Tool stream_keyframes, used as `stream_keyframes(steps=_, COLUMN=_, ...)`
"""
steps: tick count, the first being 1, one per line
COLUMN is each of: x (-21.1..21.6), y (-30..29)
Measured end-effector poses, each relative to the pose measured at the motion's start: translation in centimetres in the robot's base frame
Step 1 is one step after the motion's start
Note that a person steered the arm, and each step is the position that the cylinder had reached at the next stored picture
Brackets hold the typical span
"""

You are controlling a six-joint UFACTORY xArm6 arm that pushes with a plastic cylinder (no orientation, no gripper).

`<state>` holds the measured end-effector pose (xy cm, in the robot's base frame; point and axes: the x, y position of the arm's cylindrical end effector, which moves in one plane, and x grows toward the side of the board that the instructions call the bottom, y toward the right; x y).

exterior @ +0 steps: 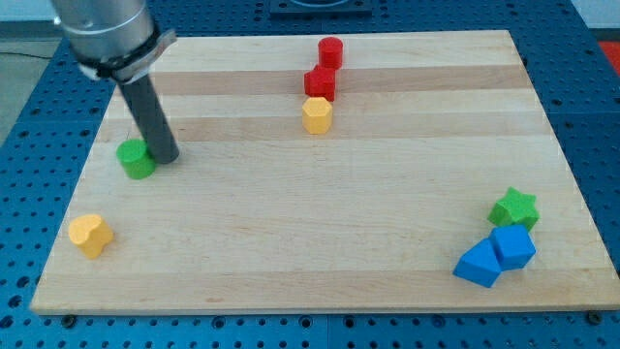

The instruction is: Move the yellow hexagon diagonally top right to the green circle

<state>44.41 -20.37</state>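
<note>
The yellow hexagon [317, 114] lies in the upper middle of the wooden board [291, 233], just below a red block [320, 83]. The green circle [136, 159] lies at the view's left. My tip [165, 156] stands right beside the green circle, on its right side, touching or nearly touching it. The yellow hexagon is far to the right of my tip and a little higher in the view.
A red cylinder [330, 51] sits above the red block. A yellow heart-shaped block [90, 235] lies at the lower left. At the lower right are a green star [513, 208] and two blue blocks [512, 247] [478, 264] close together.
</note>
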Motion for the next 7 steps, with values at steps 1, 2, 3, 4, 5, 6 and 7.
stream_keyframes(steps=1, x=-1.6, y=0.8)
stream_keyframes(steps=2, x=-2.8, y=-2.5)
stream_keyframes(steps=3, x=2.2, y=-3.0)
stream_keyframes(steps=4, x=0.9, y=-0.9)
stream_keyframes(steps=5, x=-0.7, y=2.7)
stream_keyframes(steps=6, x=-0.7, y=2.8)
stream_keyframes(steps=7, x=-0.7, y=13.8)
